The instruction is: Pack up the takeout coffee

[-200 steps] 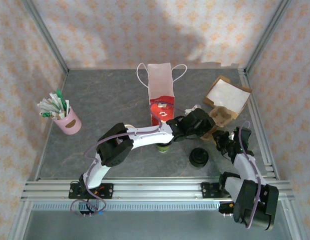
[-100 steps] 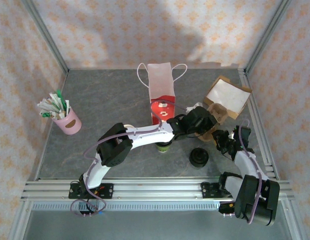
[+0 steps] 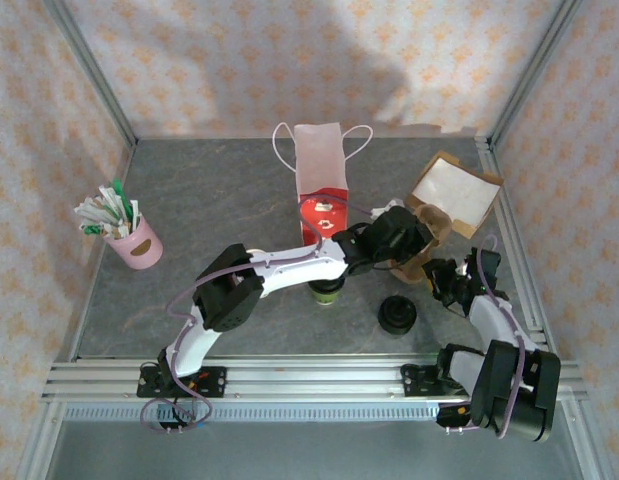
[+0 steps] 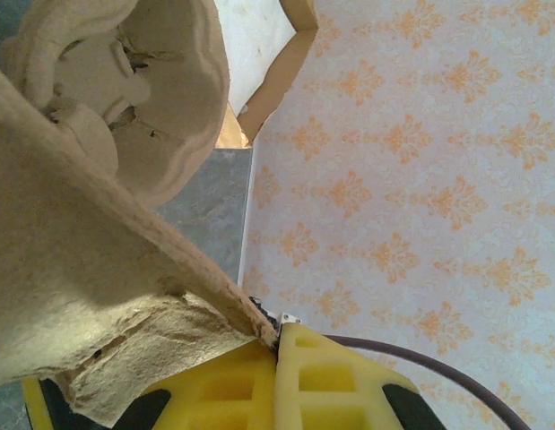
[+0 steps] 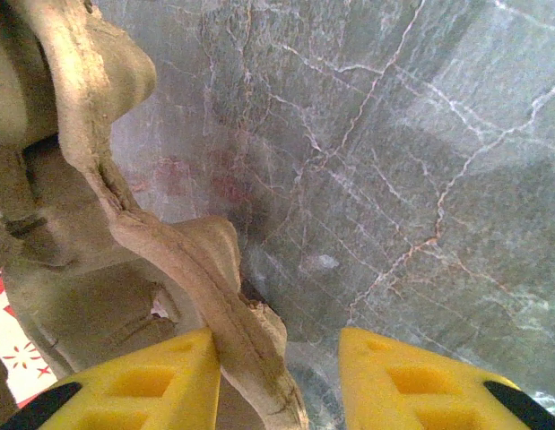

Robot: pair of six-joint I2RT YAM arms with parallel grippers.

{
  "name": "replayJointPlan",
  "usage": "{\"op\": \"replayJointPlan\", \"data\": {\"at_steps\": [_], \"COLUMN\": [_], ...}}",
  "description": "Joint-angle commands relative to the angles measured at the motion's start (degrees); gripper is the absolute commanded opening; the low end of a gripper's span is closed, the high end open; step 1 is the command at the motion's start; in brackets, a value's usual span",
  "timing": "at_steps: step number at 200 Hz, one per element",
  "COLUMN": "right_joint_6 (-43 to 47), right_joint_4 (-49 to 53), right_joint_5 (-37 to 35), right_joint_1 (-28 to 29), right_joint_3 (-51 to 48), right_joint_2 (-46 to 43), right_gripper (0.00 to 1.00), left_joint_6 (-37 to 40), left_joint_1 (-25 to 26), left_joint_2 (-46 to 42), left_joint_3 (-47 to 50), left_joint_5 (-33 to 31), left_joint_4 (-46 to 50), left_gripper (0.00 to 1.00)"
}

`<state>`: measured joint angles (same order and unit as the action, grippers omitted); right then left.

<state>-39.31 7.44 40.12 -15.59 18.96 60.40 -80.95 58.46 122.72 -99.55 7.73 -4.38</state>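
Red-and-white paper bag (image 3: 321,180) stands upright beyond both jaws, ready for its load. Then the pulp cup carrier (image 4: 80,269): left gripper (image 4: 275,348) is pinched tight on its rim to steady it, while right gripper (image 5: 277,372) is partly spread with the rim between its pads, likely lining up a second hold. Takeout coffee (image 3: 327,294) sits to the left of them, under the left forearm, lid partly hidden

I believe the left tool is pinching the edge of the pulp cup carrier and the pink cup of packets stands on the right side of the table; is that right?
Not quite: the pink cup of packets stands on the left side of the table, as the top external view shows. The left tool is indeed pinching the edge of the pulp cup carrier.
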Motion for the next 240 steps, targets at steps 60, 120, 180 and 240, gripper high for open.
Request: {"op": "replayJointPlan", "data": {"at_steps": [60,120,180,240], "right_joint_6": [2.2,2.8,3.5,3.9], "right_joint_4": [6.5,7.0,8.4,9.0], "right_joint_5": [-4.3,-4.8,-5.6,-6.4], "right_joint_1": [-0.4,-0.4,-0.4,-0.4], "right_joint_3": [1.5,2.3,3.4,4.0], "right_joint_2": [1.8,3.3,3.8,4.7], "right_gripper": [0.38,0.38,0.38,0.38], "left_joint_6": [1.0,1.1,0.8,0.6], "left_joint_1": [-0.4,-0.6,-1.0,-1.5], "left_joint_2": [1.2,1.7,2.0,1.9], "left_joint_3": [-4.7,-6.5,-7.0,-7.3], "left_joint_5": [-0.3,-0.1,0.2,0.6], "left_joint_4": [-1.0,-0.5,-0.8,-1.3], "left_gripper": [0.00,0.00,0.00,0.00]}}
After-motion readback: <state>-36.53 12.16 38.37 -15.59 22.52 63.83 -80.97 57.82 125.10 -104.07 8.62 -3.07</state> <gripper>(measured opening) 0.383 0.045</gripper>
